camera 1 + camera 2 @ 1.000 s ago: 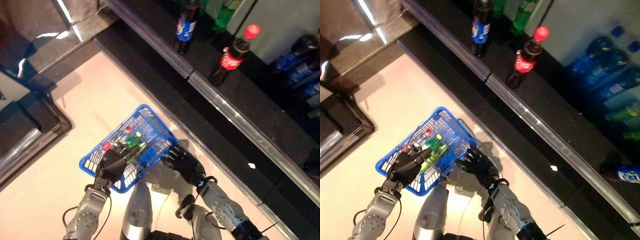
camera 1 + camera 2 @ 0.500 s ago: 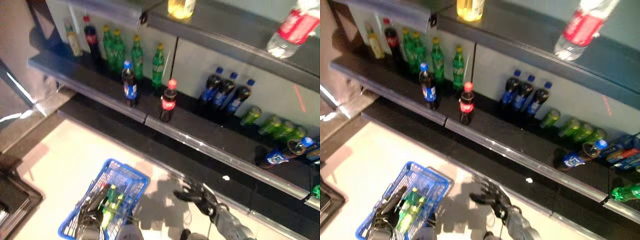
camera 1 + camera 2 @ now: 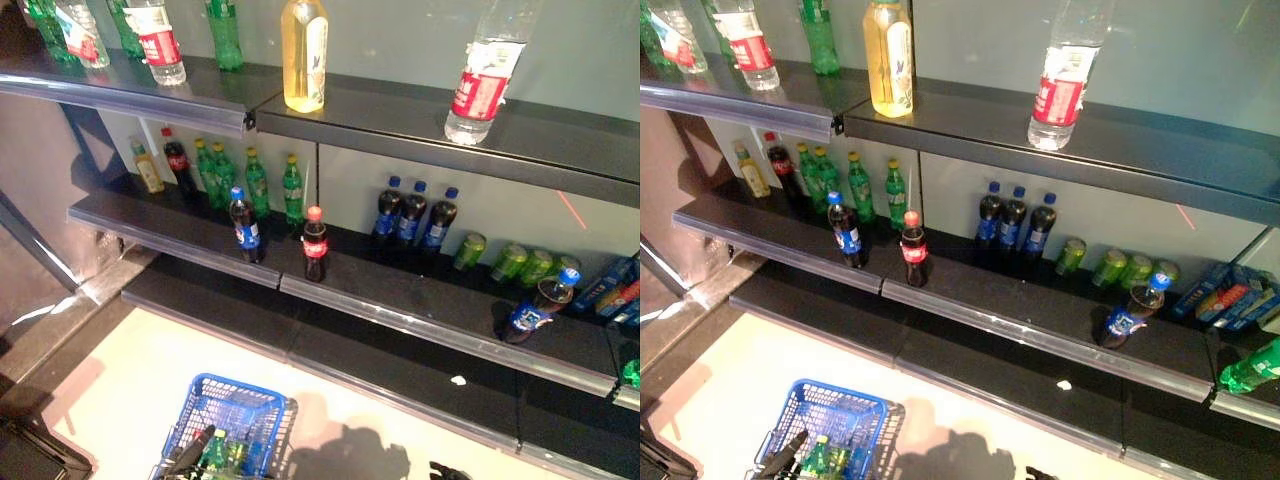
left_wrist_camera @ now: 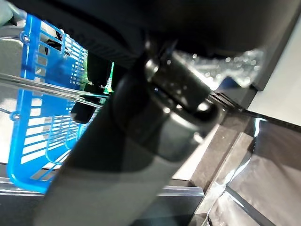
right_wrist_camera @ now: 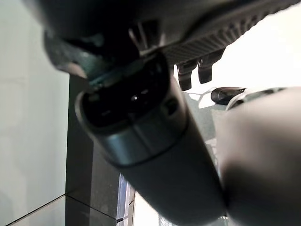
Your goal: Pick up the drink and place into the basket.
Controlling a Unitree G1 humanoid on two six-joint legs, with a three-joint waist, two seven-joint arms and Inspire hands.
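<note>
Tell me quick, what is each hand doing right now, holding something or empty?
Left hand: at the blue plastic wire basket, only dark fingers show; grip cannot be told.
Right hand: barely in view at the picture's bottom edge; cannot be told.

Dark store shelves [image 3: 420,300] in tiers run along a pale grey-green back wall [image 3: 400,40], above a glossy cream floor [image 3: 130,390] catching overhead light.

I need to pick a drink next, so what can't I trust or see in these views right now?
- Left robot hand: only fingertips show above the left eye view's lower edge; the grip on the blue basket can't be read.
- Right robot hand: cut off by the same edge.
- Basket contents: green bottles partly cut off; their number is unclear.
- Both wrist views: filled by dark, blurred hand parts; no shelf drinks visible.
</note>
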